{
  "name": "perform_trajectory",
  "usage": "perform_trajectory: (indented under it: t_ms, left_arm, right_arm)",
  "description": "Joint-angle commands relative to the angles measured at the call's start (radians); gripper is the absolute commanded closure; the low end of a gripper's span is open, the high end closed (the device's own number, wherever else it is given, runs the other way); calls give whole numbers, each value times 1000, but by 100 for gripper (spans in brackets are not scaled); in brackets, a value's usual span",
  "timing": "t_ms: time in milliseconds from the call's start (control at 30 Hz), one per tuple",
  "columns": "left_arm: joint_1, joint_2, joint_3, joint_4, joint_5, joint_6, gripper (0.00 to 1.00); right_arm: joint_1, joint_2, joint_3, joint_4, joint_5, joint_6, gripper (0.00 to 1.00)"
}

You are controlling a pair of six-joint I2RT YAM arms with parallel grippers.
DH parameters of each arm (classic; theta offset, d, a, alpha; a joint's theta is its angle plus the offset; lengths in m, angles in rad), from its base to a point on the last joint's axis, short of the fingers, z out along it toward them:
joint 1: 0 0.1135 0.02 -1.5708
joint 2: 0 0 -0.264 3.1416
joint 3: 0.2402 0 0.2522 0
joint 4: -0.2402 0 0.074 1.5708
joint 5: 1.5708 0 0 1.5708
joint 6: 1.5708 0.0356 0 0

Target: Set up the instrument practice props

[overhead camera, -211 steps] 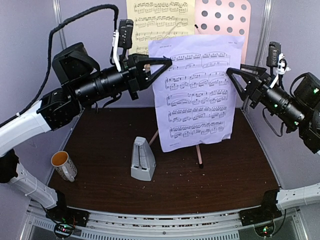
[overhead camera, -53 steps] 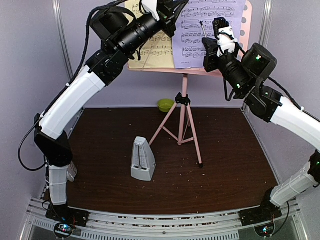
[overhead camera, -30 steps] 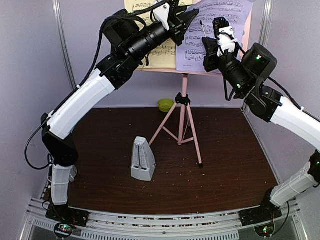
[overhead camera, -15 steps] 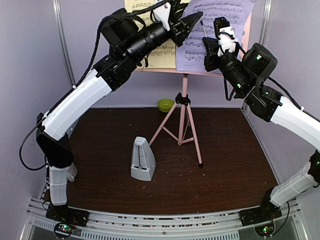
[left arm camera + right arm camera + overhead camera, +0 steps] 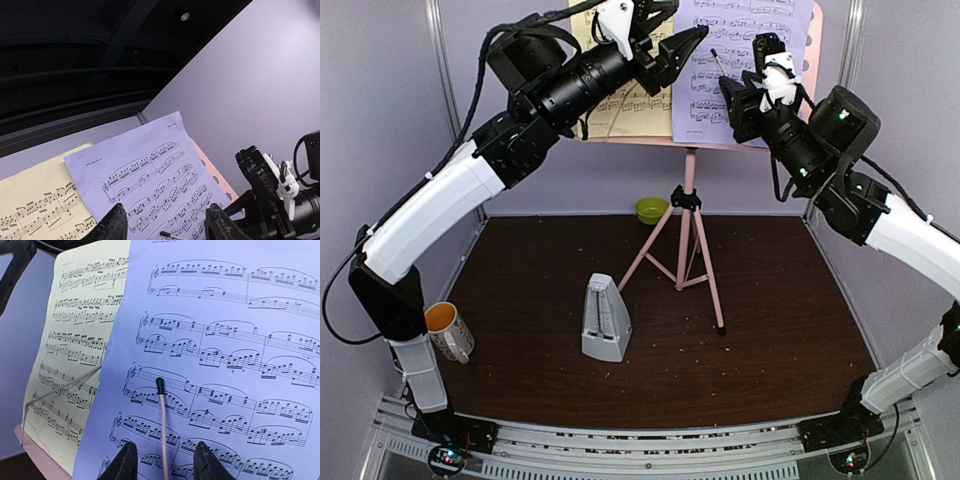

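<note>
The left arm climbs from its base at the tabletop's near-left corner, its white link slanting up and its black forearm reaching right toward the top of the pink tripod music stand with a perforated desk [image 5: 689, 225]. The left tool [image 5: 672, 40] hangs in the air in front of the upper part of the sheets; in the wrist view its 2 fingers [image 5: 114, 223] stand well apart with nothing between them, touching no paper. The right arm rises from the near-right corner, bends at a high elbow and points its black forearm left at the desk. The right tool [image 5: 165, 461] sits close before the lavender music sheet [image 5: 745, 45], its 2 fingers apart, and a thin pink retaining wire with a black tip [image 5: 162, 415] runs down between them; whether either finger touches that wire cannot be told. The lavender sheet rests upright on the desk, overlapping the right edge of the yellow music sheet [image 5: 635, 100] beside it. The small pale-grey pyramid metronome [image 5: 605, 320] stands on the dark brown tabletop [image 5: 780, 330], in front of the tripod's legs and apart from them.
</note>
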Motion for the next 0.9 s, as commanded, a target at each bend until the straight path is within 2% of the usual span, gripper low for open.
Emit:
perform_trajectory:
  t_ms: [0, 200, 300, 533, 700, 867]
  left_arm:
    - [-9, -136, -138, 87, -62, -20, 45]
    - [-9, -294, -384, 158, -100, -75, 45]
    - [-9, -364, -511, 184, -146, -84, 44]
    - [-8, -459, -641, 184, -199, -102, 43]
    - [-8, -490, -700, 207, -205, -109, 43]
    - [-6, -510, -734, 217, -211, -110, 43]
  right_arm:
    - [-6, -91, -10, -21, -11, 45, 54]
    - [-16, -204, -37, -142, 35, 127, 36]
    - [-60, -293, -65, -266, -9, 229, 32]
    - [-331, -351, -30, -511, -357, 508, 36]
    - [-479, -315, -19, -473, -603, 674, 44]
    - [-509, -253, 15, -418, -713, 749, 52]
